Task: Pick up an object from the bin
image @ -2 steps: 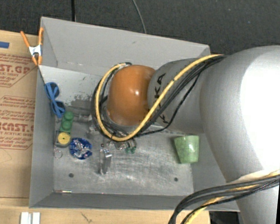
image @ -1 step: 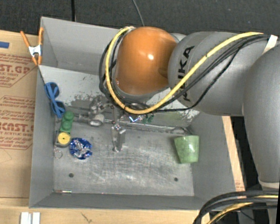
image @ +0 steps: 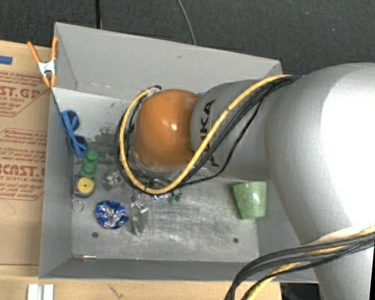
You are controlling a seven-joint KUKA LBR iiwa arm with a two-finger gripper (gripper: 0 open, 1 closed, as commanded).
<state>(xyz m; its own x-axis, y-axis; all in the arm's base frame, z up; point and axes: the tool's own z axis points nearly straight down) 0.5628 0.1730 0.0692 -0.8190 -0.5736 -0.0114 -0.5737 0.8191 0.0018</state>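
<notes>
1. While the arm covers much of the grey metal bin (image: 185,231), at least eight loose things can be counted on its floor: one blue-and-silver crumpled foil ball (image: 111,214), one green plastic peg (image: 91,161), one yellow round disc (image: 85,185), one blue looped plastic piece (image: 71,130), one pale green translucent block (image: 250,199), one small dark green bit (image: 176,195), one small silvery bit (image: 111,179) and one larger shiny silvery piece.
2. An orange domed wrist cover (image: 166,130), ringed by yellow and black cables, hides the bin's middle, so whatever lies beneath it cannot be seen.
3. Below that cover the gripper (image: 139,219) is hidden from view. Whether it is open or closed, or has hold of anything, cannot be told.
4. The foil ball lies on the front left part of the floor, just left of the larger shiny silvery piece. It is roundish and wrinkled, deep blue with bright silver glints.
5. The silvery bit is too small to identify.
</notes>
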